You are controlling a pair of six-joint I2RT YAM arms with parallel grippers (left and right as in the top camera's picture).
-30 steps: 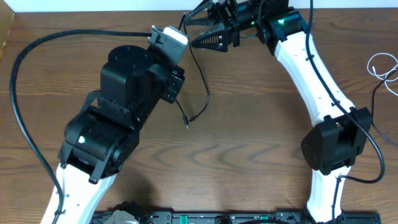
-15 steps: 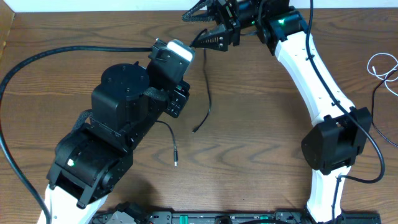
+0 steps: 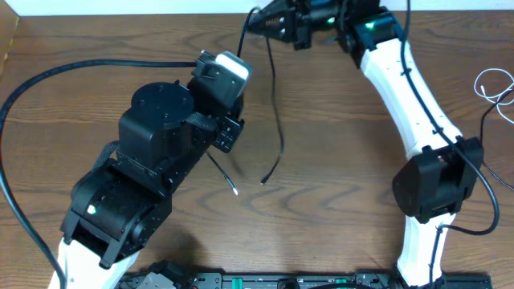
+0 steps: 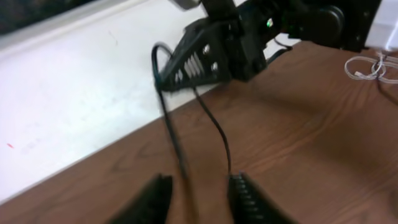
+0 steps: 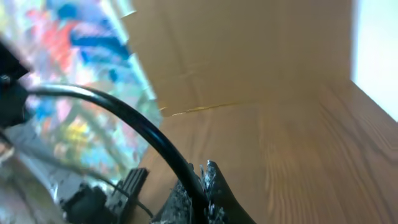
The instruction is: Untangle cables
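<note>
Two strands of one black cable (image 3: 280, 120) hang from the right gripper's (image 4: 165, 79) pinched fingers at the worktop's (image 3: 337, 201) far edge. The left gripper (image 4: 199, 183) fingers stand apart with one strand between them. Bare wood spreads below that right gripper, and a white cable (image 4: 367, 67) lies well to its right.

The right arm reaches far forward, the right gripper (image 3: 257, 22) pinched shut on a black cable (image 3: 279, 128); the left gripper (image 4: 199, 186), aimed toward it, stands parted.
</note>
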